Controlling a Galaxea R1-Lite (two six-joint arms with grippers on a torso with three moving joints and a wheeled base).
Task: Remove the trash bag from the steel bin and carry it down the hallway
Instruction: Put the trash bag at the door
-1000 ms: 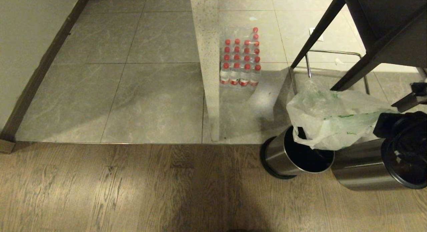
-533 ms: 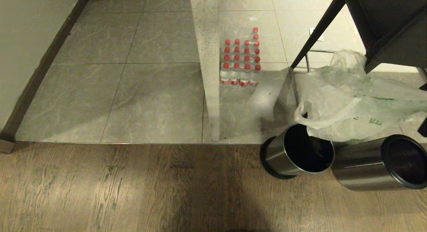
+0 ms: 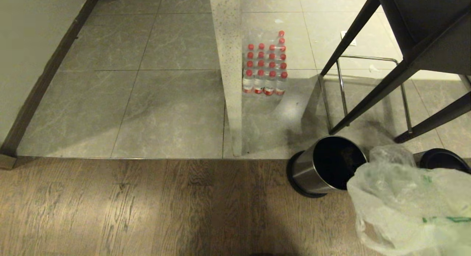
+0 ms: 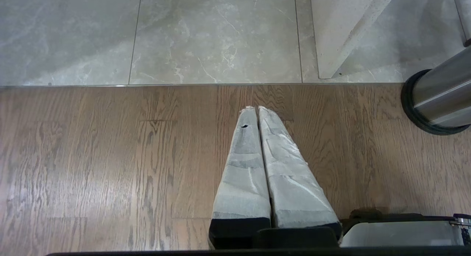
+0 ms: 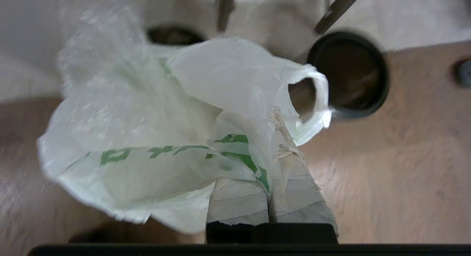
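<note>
The trash bag (image 3: 408, 208), thin whitish plastic with green print, hangs at the lower right of the head view, clear of the steel bin (image 3: 312, 171). That bin stands open and dark inside on the wood floor, by the edge of the tiles. In the right wrist view my right gripper (image 5: 271, 118) is shut on the trash bag (image 5: 154, 138), which billows over one finger, and a loop handle (image 5: 319, 98) hangs free. My left gripper (image 4: 255, 109) is shut and empty, parked over the wood floor with the steel bin (image 4: 439, 98) off to its side.
A second steel bin (image 3: 441, 159) with a black rim is half hidden behind the bag. Black chair legs (image 3: 362, 105) stand just beyond the bins. A speckled pillar (image 3: 232, 83) rises beside a pack of red-capped bottles (image 3: 265, 66). Grey tiles (image 3: 147, 101) stretch to the left wall.
The bag came fully out of the steel bin, swung up toward the chair, then dropped toward the near right corner. The right arm has left the head view.
</note>
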